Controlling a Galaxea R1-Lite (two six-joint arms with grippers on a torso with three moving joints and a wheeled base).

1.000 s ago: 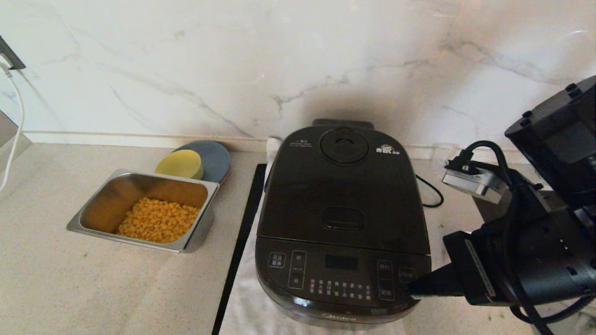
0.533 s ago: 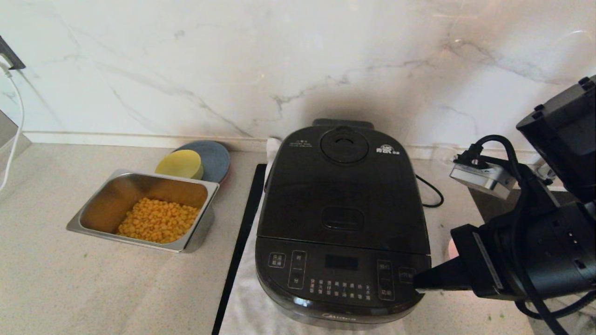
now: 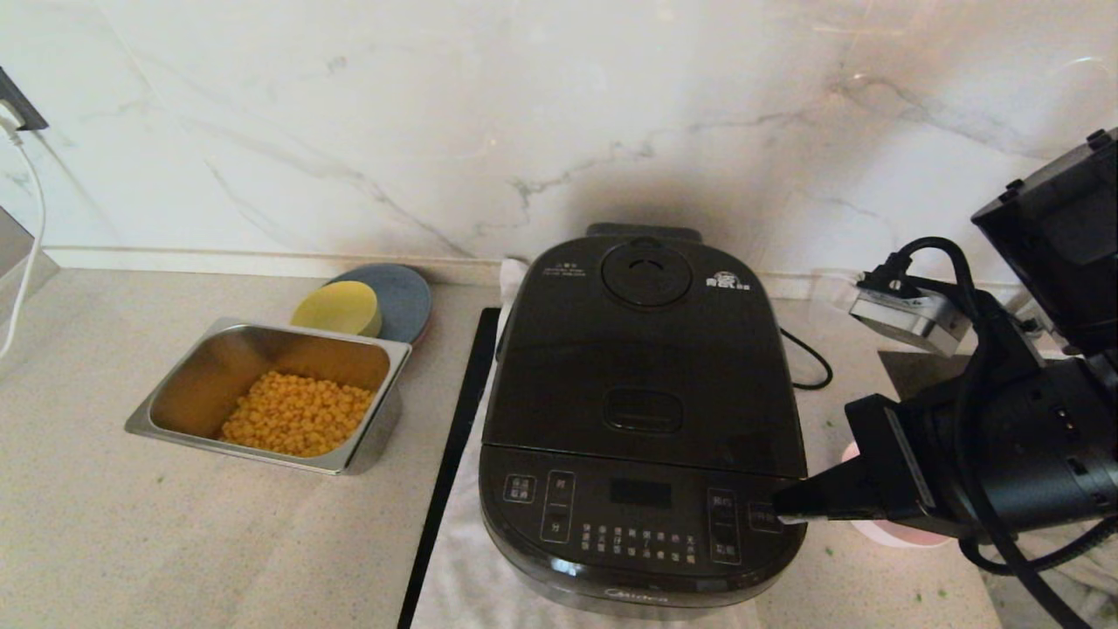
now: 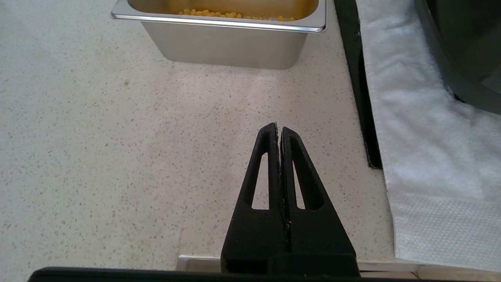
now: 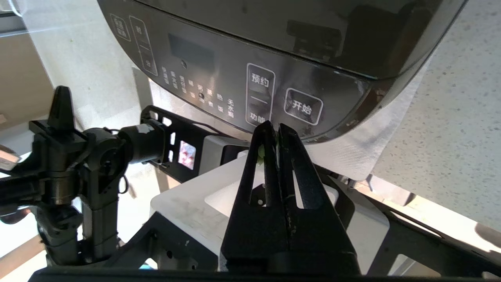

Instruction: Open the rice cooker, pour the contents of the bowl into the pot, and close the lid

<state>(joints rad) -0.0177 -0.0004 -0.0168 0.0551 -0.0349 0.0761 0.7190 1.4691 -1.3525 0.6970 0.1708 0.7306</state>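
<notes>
The dark glossy rice cooker [image 3: 642, 419] stands on a white towel with its lid [image 3: 642, 349] down, so the pot is hidden. My right gripper [image 3: 783, 511] is shut with nothing held, its tips at the cooker's front right corner beside the button panel [image 5: 258, 94]. A small green bit clings to one of the fingers [image 5: 261, 150]. Only part of the white-pink bowl [image 3: 891, 535] shows under my right arm, and its contents are hidden. My left gripper [image 4: 278, 129] is shut and empty, low over the counter in front of the steel tray.
A steel tray of corn [image 3: 288, 397] sits left of the cooker, with a yellow dish [image 3: 336, 307] on a blue plate [image 3: 403, 297] behind it. A black strip [image 3: 454, 437] edges the towel. The marble wall stands close behind, and a cord [image 3: 808, 358] trails right.
My right arm's shut gripper has moved slightly back along the cooker's front right corner. The bowl's rim has come into view under the arm.
</notes>
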